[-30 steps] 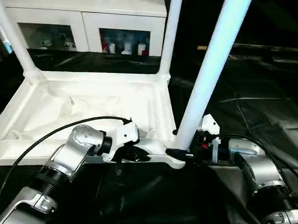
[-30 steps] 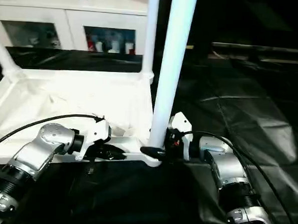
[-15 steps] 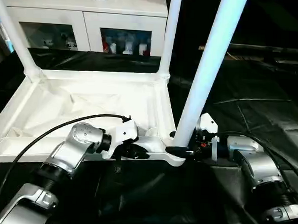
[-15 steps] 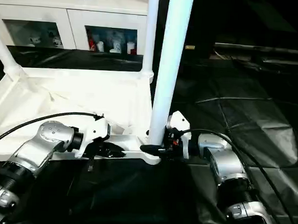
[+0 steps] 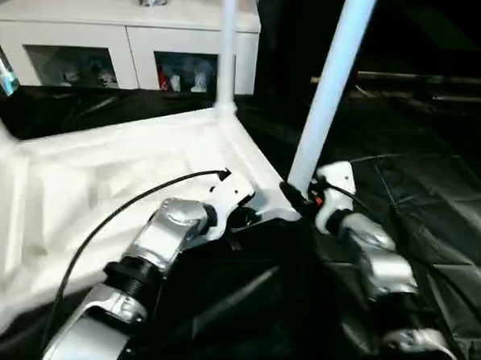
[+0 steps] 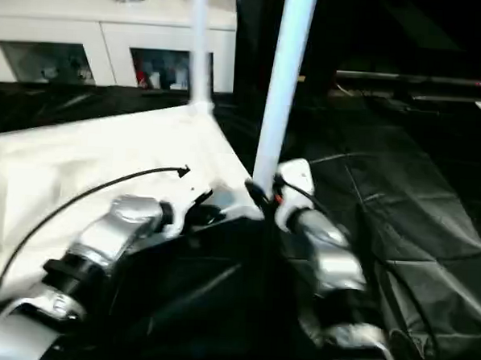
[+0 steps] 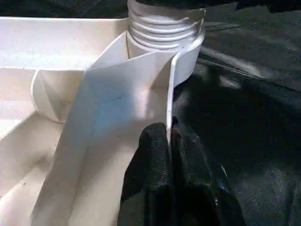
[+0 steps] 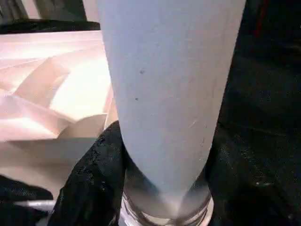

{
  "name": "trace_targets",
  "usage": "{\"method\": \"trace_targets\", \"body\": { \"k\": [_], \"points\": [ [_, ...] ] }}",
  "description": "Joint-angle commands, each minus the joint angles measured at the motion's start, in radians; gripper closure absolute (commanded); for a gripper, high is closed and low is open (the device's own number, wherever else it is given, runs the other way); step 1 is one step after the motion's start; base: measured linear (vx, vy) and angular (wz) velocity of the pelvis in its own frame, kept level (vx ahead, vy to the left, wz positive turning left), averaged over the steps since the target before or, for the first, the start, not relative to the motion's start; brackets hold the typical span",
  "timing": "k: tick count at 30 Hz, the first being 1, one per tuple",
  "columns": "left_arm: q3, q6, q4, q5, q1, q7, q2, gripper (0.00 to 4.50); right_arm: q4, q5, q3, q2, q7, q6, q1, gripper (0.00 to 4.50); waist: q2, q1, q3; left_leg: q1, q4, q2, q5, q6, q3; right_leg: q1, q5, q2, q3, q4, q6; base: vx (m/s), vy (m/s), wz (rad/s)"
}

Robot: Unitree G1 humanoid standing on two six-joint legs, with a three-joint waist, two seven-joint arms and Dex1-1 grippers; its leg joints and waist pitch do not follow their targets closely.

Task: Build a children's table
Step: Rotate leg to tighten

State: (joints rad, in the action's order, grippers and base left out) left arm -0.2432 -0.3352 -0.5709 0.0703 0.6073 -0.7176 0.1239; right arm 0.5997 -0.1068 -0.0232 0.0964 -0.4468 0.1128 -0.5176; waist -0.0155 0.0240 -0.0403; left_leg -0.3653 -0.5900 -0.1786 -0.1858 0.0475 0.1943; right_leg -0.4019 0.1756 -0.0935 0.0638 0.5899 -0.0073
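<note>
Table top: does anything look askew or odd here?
The table top lies underside up on the black sheet, as assembly needs. The near leg leans slightly in its corner socket, gripped by the right hand. No damage visible.

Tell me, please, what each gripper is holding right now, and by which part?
The left gripper pinches the table top's rim beside a corner socket. The right gripper clasps the near leg at its base, just above the thread.

Table top [image 5: 103, 189] has swung round
</note>
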Motion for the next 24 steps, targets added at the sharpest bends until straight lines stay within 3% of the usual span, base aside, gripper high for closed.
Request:
{"method": "trace_targets", "body": {
  "k": [1,3,4,5,6,7,8,13,15,18,20,24],
  "points": [
    [0.031,0.017,0.027,-0.017,0.031,0.081,-0.043,4.50,0.048,-0.010,0.106,-0.116,-0.079,0.038,0.026,1.92,0.010,0.004,0.052,0.006,0.078,-0.042,-0.307,-0.033,-0.027,0.034,0.412,-0.054,-0.037,-0.092,-0.150,0.000,0.000,0.00],
    [0.014,0.030,0.057,-0.023,0.016,0.024,-0.019,4.50,0.042,-0.031,0.095,-0.110,-0.109,0.053,0.017,1.74,0.019,0.004,0.051,0.003,0.079,-0.043,-0.298,-0.043,-0.028,0.038,0.404,-0.056,-0.036,-0.087,-0.155,0.000,0.000,0.00],
    [0.006,0.044,0.067,-0.025,0.011,0.001,-0.008,4.50,0.038,-0.038,0.095,-0.102,-0.128,0.057,0.015,1.61,0.015,0.001,0.051,-0.002,0.081,-0.043,-0.292,-0.043,-0.030,0.041,0.405,-0.056,-0.035,-0.087,-0.153,0.000,0.000,0.00],
    [-0.002,0.050,0.083,-0.030,0.002,-0.036,0.010,4.50,0.031,-0.047,0.096,-0.084,-0.164,0.067,0.012,1.44,0.030,-0.002,0.052,-0.005,0.081,-0.045,-0.287,-0.046,-0.029,0.042,0.401,-0.056,-0.035,-0.087,-0.151,0.000,0.000,0.00],
    [-0.007,0.064,0.090,-0.032,-0.003,-0.058,0.020,4.50,0.027,-0.049,0.099,-0.072,-0.186,0.070,0.011,1.44,0.024,-0.001,0.052,-0.006,0.082,-0.046,-0.280,-0.046,-0.031,0.043,0.395,-0.058,-0.035,-0.082,-0.153,0.000,0.000,0.00],
    [-0.014,0.078,0.103,-0.040,-0.012,-0.100,0.039,4.50,0.021,-0.050,0.106,-0.046,-0.225,0.073,0.009,1.34,0.018,-0.001,0.052,0.000,0.081,-0.047,-0.280,-0.046,-0.029,0.038,0.381,-0.057,-0.036,-0.084,-0.160,0.000,0.000,0.00],
    [-0.019,0.078,0.115,-0.047,-0.020,-0.132,0.055,4.50,0.015,-0.051,0.111,-0.023,-0.257,0.077,0.007,1.29,0.030,-0.004,0.052,-0.002,0.078,-0.047,-0.277,-0.051,-0.026,0.041,0.356,-0.056,-0.038,-0.082,-0.171,0.000,0.000,0.00],
    [-0.045,0.103,0.170,-0.082,-0.057,-0.279,0.119,4.50,-0.028,-0.056,0.135,0.075,-0.419,0.091,0.015,1.16,0.022,0.005,0.054,0.005,0.073,-0.050,-0.226,-0.059,-0.020,0.041,0.263,-0.057,-0.041,-0.070,-0.213,0.000,0.000,0.00],
    [-0.058,0.097,0.210,-0.106,-0.080,-0.361,0.155,4.50,-0.067,-0.070,0.151,0.140,-0.526,0.105,0.025,1.16,0.020,0.012,0.056,0.004,0.072,-0.053,-0.187,-0.075,-0.020,0.046,0.186,-0.053,-0.040,-0.060,-0.234,0.000,0.000,0.00],
    [-0.070,0.115,0.227,-0.122,-0.091,-0.437,0.189,4.50,-0.094,-0.073,0.167,0.207,-0.622,0.104,0.030,1.16,0.017,0.028,0.056,0.008,0.066,-0.054,-0.152,-0.096,-0.012,0.043,0.110,-0.051,-0.040,-0.051,-0.269,0.000,0.000,0.00],
    [-0.072,0.117,0.233,-0.131,-0.094,-0.475,0.208,4.50,-0.107,-0.065,0.176,0.249,-0.682,0.086,0.034,1.16,0.013,0.036,0.056,0.008,0.067,-0.056,-0.154,-0.091,-0.013,0.045,0.115,-0.052,-0.039,-0.050,-0.268,0.000,0.000,0.00],
    [-0.070,0.116,0.238,-0.139,-0.093,-0.500,0.221,4.50,-0.118,-0.060,0.190,0.283,-0.732,0.087,0.040,1.16,0.015,0.042,0.052,0.013,0.070,-0.057,-0.208,-0.059,-0.011,0.042,0.192,-0.053,-0.041,-0.058,-0.257,0.000,0.000,0.00]
  ]
}}
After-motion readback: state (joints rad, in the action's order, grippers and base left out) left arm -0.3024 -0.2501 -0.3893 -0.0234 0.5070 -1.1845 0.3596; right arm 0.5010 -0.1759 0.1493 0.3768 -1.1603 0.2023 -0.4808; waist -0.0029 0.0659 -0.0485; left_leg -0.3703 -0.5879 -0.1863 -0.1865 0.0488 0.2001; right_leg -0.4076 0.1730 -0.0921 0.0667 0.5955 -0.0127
